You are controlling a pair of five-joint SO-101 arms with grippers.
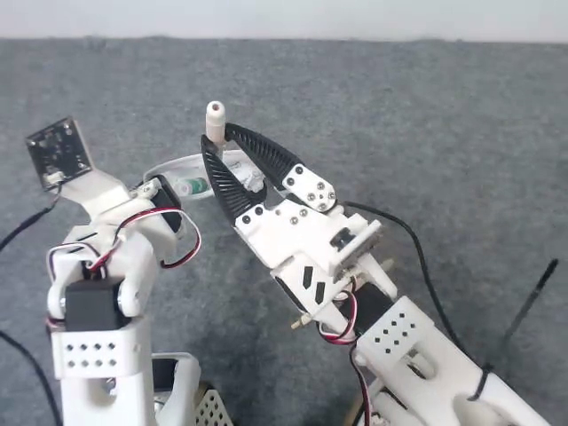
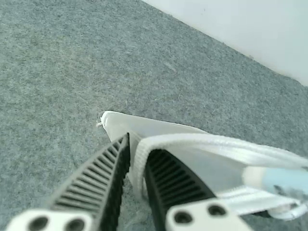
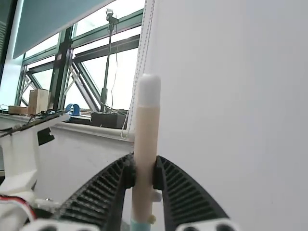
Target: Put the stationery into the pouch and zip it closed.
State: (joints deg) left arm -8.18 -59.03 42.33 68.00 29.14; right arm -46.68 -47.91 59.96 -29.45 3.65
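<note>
Left gripper (image 2: pixel 137 144): your jaws narrow, pinching pouch (image 2: pixel 144 126) rim, likely steadying mouth. Right gripper (image 3: pixel 144 173): clamped on pen (image 3: pixel 146 130), upright, likely for insertion; pouch at 6 o'clock, high view.

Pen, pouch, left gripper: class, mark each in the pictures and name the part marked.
pen (image 3: pixel 146 139): right wrist view, on its beige barrel.
pouch (image 2: pixel 163 129): left wrist view, on its flat white side.
left gripper (image 2: pixel 137 150): left wrist view, midway between the fingertips.
</note>
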